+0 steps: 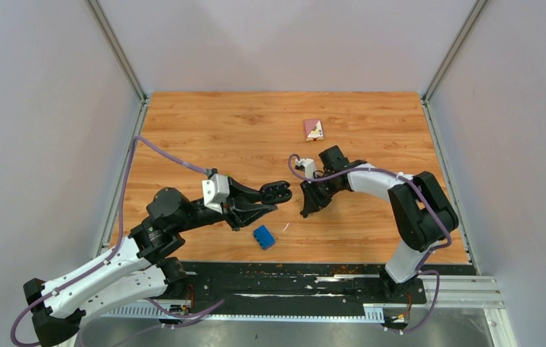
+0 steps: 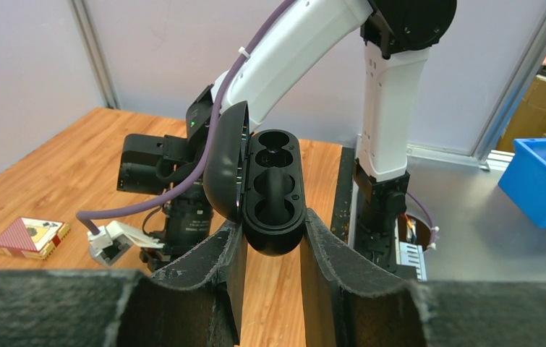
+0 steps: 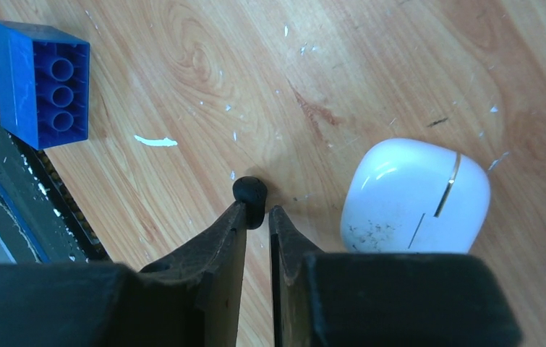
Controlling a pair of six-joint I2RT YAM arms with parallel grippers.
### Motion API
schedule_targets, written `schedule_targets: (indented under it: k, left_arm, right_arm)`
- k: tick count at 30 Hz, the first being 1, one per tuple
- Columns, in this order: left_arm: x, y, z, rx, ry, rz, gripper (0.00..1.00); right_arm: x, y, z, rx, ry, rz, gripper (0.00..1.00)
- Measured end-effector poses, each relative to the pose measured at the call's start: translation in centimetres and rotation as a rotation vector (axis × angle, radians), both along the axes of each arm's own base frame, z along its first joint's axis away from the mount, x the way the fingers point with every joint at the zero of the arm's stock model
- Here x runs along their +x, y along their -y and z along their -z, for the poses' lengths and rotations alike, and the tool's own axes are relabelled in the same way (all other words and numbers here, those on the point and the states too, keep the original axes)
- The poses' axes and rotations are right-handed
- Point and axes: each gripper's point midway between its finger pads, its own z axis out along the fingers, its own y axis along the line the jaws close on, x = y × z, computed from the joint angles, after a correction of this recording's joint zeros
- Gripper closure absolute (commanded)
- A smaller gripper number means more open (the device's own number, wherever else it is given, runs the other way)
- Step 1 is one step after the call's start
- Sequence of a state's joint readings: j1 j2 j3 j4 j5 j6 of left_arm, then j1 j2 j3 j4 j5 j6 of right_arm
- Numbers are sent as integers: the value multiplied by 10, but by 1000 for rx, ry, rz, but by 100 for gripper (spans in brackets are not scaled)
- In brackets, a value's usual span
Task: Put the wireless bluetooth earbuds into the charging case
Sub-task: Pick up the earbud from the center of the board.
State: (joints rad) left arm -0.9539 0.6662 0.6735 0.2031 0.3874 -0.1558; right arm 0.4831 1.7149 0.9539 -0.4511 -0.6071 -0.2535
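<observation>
From the wooden counter [image 3: 371,65], lift gently the black earbud [image 3: 250,191] clenched in right gripper [image 3: 257,210], aligning squarely above open charging case [image 2: 277,181] grasped by left gripper [image 2: 271,220].

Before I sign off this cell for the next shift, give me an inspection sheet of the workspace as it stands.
Surface: wooden table, scuffed, with white flecks.
Job's things: black charging case open, both sockets empty, held up; white charging case shut, on the table; one black earbud near it, not touching; other earbuds not seen.
Clutter: blue brick, house-printed piece, white scrap.
Grippers: left gripper shut on the black charging case; right gripper jaws nearly together, black earbud at its tips, grip uncertain.
Cables: purple cables looped along both arms.
Surroundings: grey walls, metal frame posts, blue bin beyond the table.
</observation>
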Motion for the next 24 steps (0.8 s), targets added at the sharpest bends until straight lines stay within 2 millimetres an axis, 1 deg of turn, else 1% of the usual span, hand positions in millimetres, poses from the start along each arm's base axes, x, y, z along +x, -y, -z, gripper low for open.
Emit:
schedule_targets:
  k: [5,18,21,24]
  left_arm:
    - [0,0,1,2,-1,0,100]
    - [2,2,4,13,-8,0,100]
    - [2,2,4,14,-6,-1,100]
    - [2,2,5,20,-1,-2,100]
  right_arm:
    - [-4,1,1,2,-11,-1,81]
    - [-5,2,-2,2,2,-19,99]
    - [-6,4,-8,-3,23,-62,100]
    - [-6,7,-26,-3,75,-132,100]
